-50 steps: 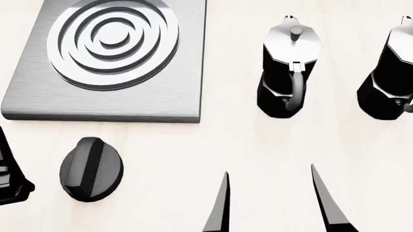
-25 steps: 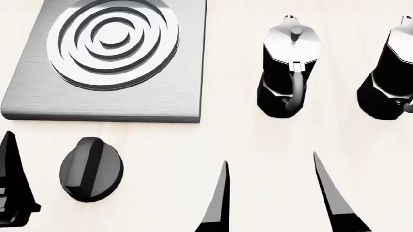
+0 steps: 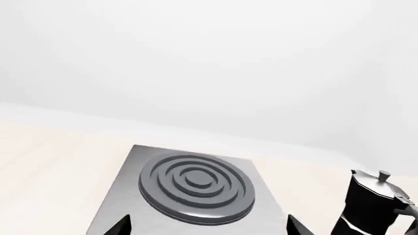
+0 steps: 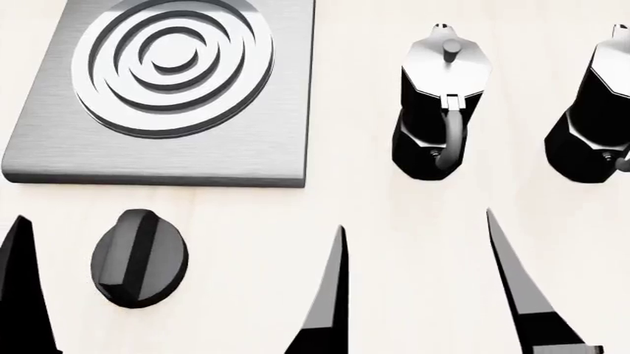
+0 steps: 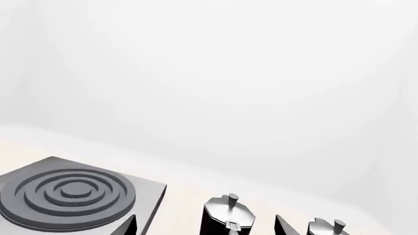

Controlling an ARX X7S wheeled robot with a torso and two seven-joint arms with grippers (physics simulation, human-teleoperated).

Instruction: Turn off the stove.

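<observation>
The stove [image 4: 59, 147] lies flat at the far left of the table [image 4: 394, 221]; its black knob [image 4: 139, 257] sits apart on the near side, with the grip ridge running near-to-far and tilted slightly right at the far end. The right gripper [image 4: 414, 287] has its fingers spread wide, well right of the knob. Only one finger of the left gripper [image 4: 25, 287] is visible beside the knob, but the left wrist view shows two separated tips, spread.

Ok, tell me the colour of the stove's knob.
Black all over, slightly glossy. The knob shows best in the head view, in front of the grey stove.
</observation>
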